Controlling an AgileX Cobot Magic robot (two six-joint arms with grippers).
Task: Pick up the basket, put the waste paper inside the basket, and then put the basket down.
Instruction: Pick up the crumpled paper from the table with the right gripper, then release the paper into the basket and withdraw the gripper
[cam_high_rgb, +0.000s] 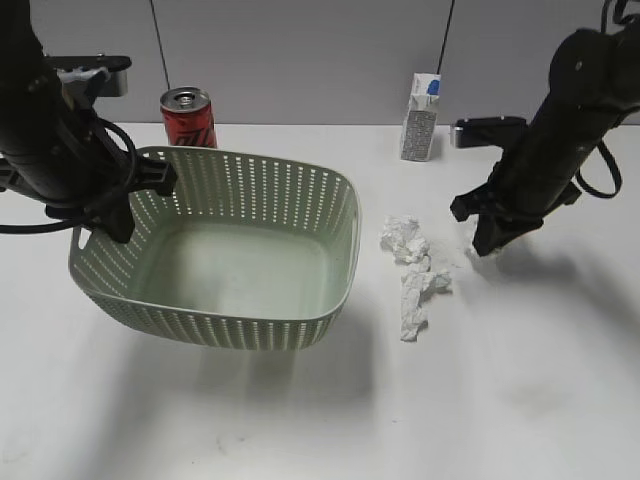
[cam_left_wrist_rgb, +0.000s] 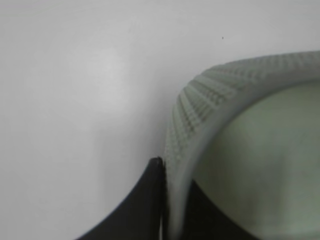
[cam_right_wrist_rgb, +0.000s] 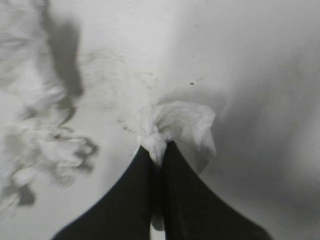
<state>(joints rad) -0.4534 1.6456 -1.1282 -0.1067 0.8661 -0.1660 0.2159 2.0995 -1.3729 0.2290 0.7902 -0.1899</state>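
Observation:
The pale green slotted basket (cam_high_rgb: 250, 250) hangs tilted above the table, its left rim held by my left gripper (cam_high_rgb: 118, 222). In the left wrist view the jaws (cam_left_wrist_rgb: 172, 170) are shut on the basket's wall (cam_left_wrist_rgb: 200, 110). My right gripper (cam_high_rgb: 484, 240) is shut on a small white waste paper wad (cam_right_wrist_rgb: 180, 122), low over the table to the right of the basket. Two more crumpled waste paper wads (cam_high_rgb: 405, 240) (cam_high_rgb: 418, 295) lie on the table between the basket and my right gripper; they show blurred in the right wrist view (cam_right_wrist_rgb: 45, 145).
A red soda can (cam_high_rgb: 188, 117) stands behind the basket at the back left. An upright white-and-blue carton (cam_high_rgb: 421, 118) stands at the back centre-right. The table (cam_high_rgb: 520, 400) is white, with a grey wall behind.

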